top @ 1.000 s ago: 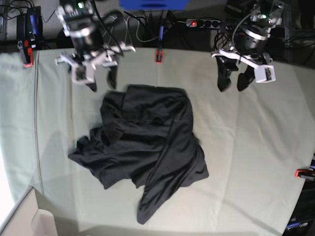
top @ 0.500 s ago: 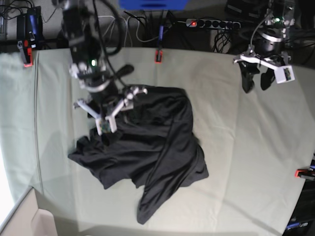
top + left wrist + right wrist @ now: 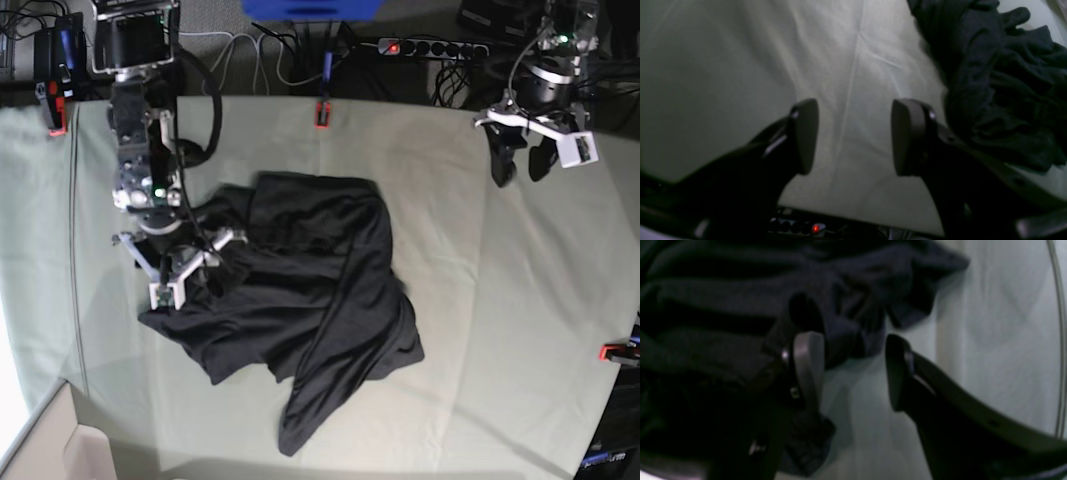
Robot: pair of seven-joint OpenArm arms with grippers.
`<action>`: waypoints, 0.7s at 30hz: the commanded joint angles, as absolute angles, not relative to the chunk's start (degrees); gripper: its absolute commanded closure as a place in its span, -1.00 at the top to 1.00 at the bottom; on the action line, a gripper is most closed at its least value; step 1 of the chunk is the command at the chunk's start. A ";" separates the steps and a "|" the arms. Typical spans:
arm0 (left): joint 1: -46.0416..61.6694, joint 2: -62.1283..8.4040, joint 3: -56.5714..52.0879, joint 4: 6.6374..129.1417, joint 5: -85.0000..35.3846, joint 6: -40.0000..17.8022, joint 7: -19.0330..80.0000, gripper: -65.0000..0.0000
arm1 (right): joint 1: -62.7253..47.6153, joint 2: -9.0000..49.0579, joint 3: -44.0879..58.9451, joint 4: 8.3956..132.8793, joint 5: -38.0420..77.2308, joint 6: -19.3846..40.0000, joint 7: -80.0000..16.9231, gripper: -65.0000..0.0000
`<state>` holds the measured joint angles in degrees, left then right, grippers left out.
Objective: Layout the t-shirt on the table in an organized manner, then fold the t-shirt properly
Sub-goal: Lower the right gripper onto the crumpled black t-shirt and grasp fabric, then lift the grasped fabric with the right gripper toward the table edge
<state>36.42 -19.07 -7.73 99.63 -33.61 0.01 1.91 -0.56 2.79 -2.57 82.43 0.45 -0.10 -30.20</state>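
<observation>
The t-shirt lies in a dark, crumpled heap in the middle of the table. It is bunched up and folded over itself, so I cannot tell which part is a sleeve or the neck. No colourful print shows.

The right claw is down at the edge of the t-shirt that is nearest the table's side. Its two fingers stand apart. In the close view, one finger is right beside the cloth and the other is over bare table. It does not hold anything yet.

The left claw hangs well away from the t-shirt, near the far corner of the table. Its fingers are apart too, with only bare table between them.

I think the laying-out has hardly begun. If the right claw pinches a thick lump, it could lift several layers at once, and the t-shirt would stay tangled. If it pinches too near the edge, the cloth could slip out. It might even grab the table cover.
</observation>
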 commanded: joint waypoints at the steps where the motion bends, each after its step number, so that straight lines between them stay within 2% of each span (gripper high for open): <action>1: 36.09 -19.56 -7.78 100.53 -33.80 -0.22 0.48 0.05 | 0.22 2.68 -2.68 83.47 0.57 -0.04 -28.97 -0.07; 10: 35.47 -19.56 -7.69 100.44 -33.80 -0.22 0.48 0.05 | 0.40 1.19 -2.77 82.86 0.75 0.04 -28.97 -0.07; 14: 35.12 -19.47 -7.69 100.44 -33.80 -0.22 0.48 0.05 | -0.13 0.40 -5.93 82.77 0.75 0.04 -28.97 -0.07; 19: 34.77 -19.47 -7.69 100.44 -33.80 -0.22 0.48 0.05 | -0.31 0.22 -6.90 78.55 0.75 0.04 -28.53 -0.09; 21: 34.77 -19.47 -7.78 100.44 -33.80 -0.22 0.48 0.05 | -0.40 0.31 -6.81 77.76 0.75 0.04 -28.53 -0.20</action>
<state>34.41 -19.05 -7.42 99.59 -33.74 0.01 1.93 -1.30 0.27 -6.92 76.79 0.71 -0.03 -29.89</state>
